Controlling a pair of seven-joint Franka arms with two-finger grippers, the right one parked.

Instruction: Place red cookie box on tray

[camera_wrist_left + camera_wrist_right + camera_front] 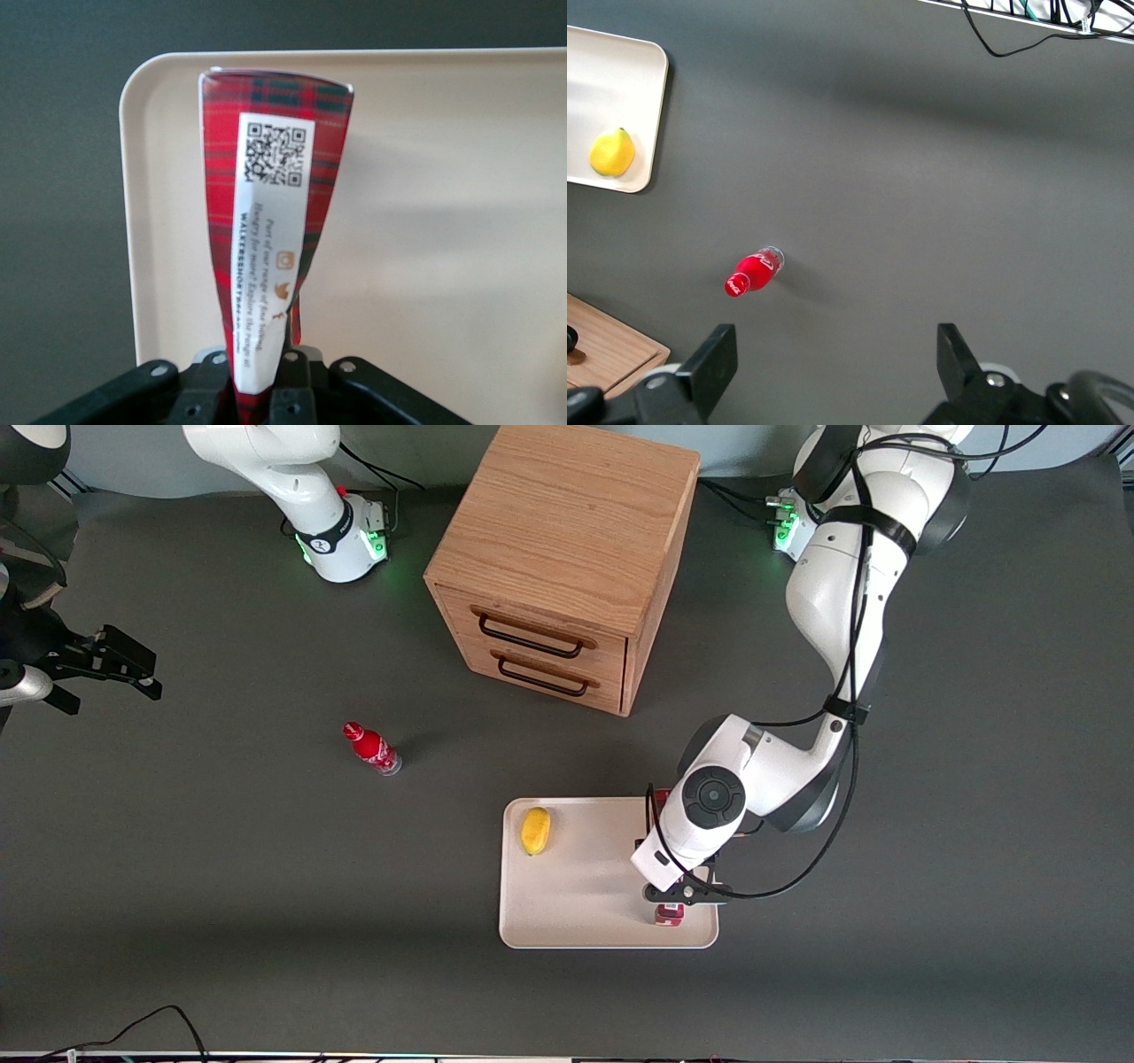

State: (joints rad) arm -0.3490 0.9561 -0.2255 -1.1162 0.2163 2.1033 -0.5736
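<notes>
Holding the red cookie box (270, 221) near its middle, the left gripper (680, 893) hangs over the tray (576, 903), its fingers pinched on the carton. In the wrist view the box runs away from the fingers over the cream tray floor, its white label patch with the printed code facing the camera. Whether its outer end touches the tray or rides just above it cannot be told.

From the front camera, the gripper sits at about the 3 o'clock part of the tray, toward the right rim, and only a small red end of the box shows on each side of the arm's wrist.

As a judgement, the carry looks done: the box is inside the tray's outline. What seems left is to lower it flat, let go and lift clear.

A lemon (535, 830) lies on the tray at about 10 o'clock, well apart from the box. Farther from the camera, a small red bottle (371, 747) lies on the dark table (221, 868), toward the parked arm's end. Farthest stands the wooden drawer cabinet (567, 558), at 12 o'clock from the tray.
</notes>
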